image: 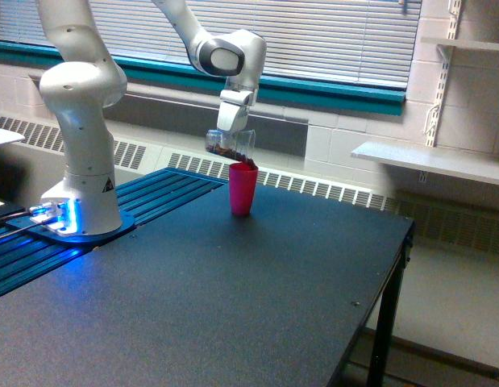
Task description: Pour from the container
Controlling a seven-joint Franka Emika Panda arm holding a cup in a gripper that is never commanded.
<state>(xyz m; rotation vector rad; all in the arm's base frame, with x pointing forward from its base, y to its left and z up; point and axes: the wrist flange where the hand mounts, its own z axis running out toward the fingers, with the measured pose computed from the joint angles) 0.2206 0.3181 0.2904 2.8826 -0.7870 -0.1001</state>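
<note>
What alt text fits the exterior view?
A white robot arm's gripper holds a clear container of brown bits tipped over the mouth of a pink cup. The cup stands upright on a black table, with window blinds behind.

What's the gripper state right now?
Gripper: shut on the clear container, tilted over the pink cup.

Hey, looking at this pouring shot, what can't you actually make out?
- Inside of the pink cup: hidden by its own opaque wall in the exterior view, so the fill level is unknown.
- The hand on the clear cup: too small to see its fingers.
- Any falling grains: too small and blurred.
</note>
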